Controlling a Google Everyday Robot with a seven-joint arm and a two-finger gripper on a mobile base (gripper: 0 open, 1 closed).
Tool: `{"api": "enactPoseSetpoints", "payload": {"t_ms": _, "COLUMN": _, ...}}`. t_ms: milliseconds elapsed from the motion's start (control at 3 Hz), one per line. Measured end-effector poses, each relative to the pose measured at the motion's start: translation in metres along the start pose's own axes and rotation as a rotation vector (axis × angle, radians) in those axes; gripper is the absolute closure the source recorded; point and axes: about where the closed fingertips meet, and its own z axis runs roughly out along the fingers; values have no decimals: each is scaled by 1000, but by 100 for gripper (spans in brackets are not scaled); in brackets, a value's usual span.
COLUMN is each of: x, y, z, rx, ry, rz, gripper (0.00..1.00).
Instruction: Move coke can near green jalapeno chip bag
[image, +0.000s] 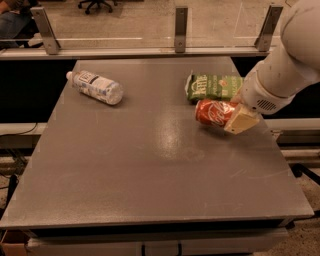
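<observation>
My gripper (234, 116) grips the sideways coke can (211, 112) just beside the green jalapeno chip bag (212, 86); I should lower gently, then release.

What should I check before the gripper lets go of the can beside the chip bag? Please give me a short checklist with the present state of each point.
1. Grip on the can: ok. The gripper, at the right side of the table, is shut on the can, which lies sideways.
2. Can close to the chip bag: ok. It is just in front of the bag.
3. Can resting on the table: cannot tell. It may hang slightly above the surface.
4. Gap between can and bag: cannot tell. Their edges meet in this view.
5. Bottle out of the way: ok. It lies on its side at the far left.
</observation>
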Motion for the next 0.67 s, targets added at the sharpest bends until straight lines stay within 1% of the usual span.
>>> {"api": "enactPoseSetpoints", "payload": {"t_ms": 333, "x": 16, "y": -24, "z": 10, "rx": -5, "ry": 11, "rz": 47, "gripper": 82}}
{"api": "enactPoseSetpoints", "payload": {"t_ms": 667, "x": 21, "y": -36, "z": 17, "rx": -4, "ry": 11, "rz": 81, "gripper": 59}}
